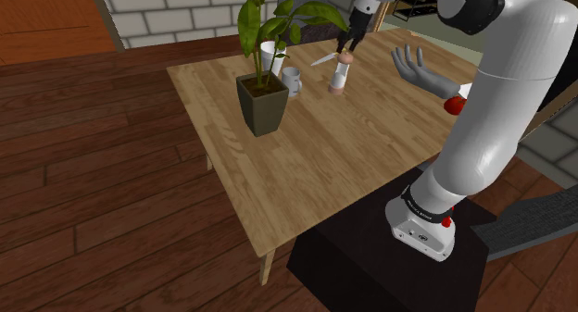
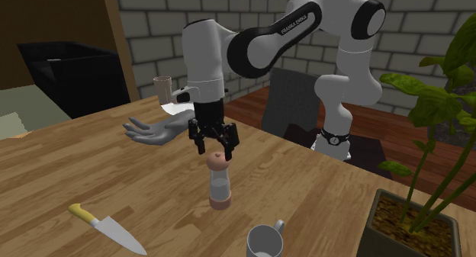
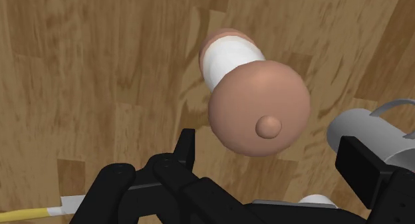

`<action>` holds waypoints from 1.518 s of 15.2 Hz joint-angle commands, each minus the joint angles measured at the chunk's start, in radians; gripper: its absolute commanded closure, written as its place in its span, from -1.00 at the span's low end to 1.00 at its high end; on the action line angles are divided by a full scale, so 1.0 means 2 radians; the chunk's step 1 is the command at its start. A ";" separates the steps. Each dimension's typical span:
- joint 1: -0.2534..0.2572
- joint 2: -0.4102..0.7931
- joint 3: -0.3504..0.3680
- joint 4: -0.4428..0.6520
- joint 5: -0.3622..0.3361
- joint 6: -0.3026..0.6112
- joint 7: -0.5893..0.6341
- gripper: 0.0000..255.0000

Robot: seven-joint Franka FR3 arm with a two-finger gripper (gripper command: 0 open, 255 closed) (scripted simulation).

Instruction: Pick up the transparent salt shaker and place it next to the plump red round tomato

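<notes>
Salt shaker stands upright on the wooden table, near the mug. My gripper hangs just above its knobbed cap, fingers spread wide (touching nothing). I should descend straight, centred, and close on the clear body below the cap.

The salt shaker is clear with pinkish-tan ends, the knife yellow-handled, the tomato red.

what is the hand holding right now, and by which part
Nothing. The hand is open just above the salt shaker, its fingers apart and not touching the cap.
</notes>
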 commanded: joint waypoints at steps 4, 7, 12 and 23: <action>-0.001 0.016 0.005 -0.011 0.011 0.025 -0.008 -1.00; -0.001 0.016 0.005 -0.011 0.011 0.025 -0.008 -1.00; -0.001 0.016 0.005 -0.011 0.011 0.024 -0.008 1.00; -0.001 0.011 0.003 -0.004 0.007 0.014 -0.004 1.00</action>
